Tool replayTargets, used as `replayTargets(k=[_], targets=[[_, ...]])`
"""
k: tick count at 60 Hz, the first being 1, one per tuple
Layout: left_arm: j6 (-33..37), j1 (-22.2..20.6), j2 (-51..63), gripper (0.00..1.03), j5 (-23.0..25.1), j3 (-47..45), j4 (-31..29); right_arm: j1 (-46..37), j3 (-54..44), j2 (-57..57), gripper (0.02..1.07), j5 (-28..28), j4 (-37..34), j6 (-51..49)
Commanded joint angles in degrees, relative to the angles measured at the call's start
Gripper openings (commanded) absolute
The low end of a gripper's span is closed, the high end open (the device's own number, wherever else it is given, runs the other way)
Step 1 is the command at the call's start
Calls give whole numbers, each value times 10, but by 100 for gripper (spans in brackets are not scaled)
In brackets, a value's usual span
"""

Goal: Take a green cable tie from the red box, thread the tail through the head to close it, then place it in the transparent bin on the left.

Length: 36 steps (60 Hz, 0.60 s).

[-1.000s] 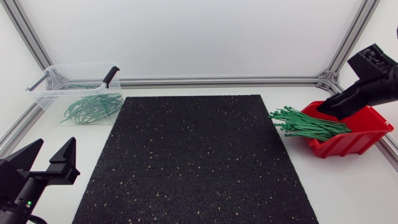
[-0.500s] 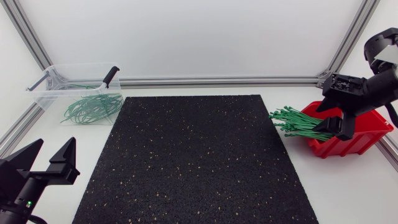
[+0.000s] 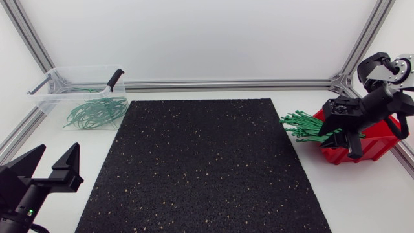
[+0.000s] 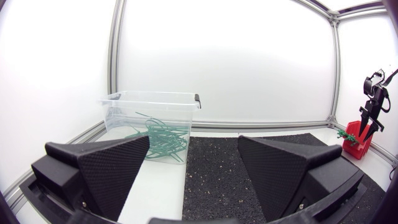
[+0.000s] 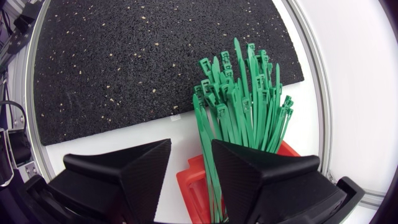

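A bundle of straight green cable ties (image 3: 309, 129) sticks out of the red box (image 3: 381, 144) at the table's right, heads toward the mat. My right gripper (image 3: 341, 139) hangs over the box's near end, fingers pointing down at the ties. In the right wrist view its fingers (image 5: 249, 177) stand a narrow gap apart just above the box (image 5: 194, 182); the ties (image 5: 242, 106) run under one finger and none is pinched. My left gripper (image 3: 48, 169) rests open and empty at the front left (image 4: 193, 168). The transparent bin (image 3: 44, 92) at the back left holds several looped ties (image 3: 97, 111).
A black speckled mat (image 3: 200, 168) covers the table's middle. A black handle sits on the bin's right-hand rim. Aluminium frame rails run along the back and side edges. From the left wrist view the bin (image 4: 152, 96) stands ahead of the gripper.
My right arm has come down lower above the red box, tilted down at the ties, and its fingers have come closer together. The left arm has stayed put.
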Motion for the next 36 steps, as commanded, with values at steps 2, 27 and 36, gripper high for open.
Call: replayTargets(k=[2, 27, 36], targets=[[3, -4, -2, 99, 3, -22, -13, -1, -15, 21, 34, 0, 2, -21], [3, -8, -2, 99, 3, -22, -14, 21, -37, 41, 27, 23, 47, -17], [4, -10, -2, 99, 3, -22, -15, 23, -46, 22, 20, 23, 47, -17]])
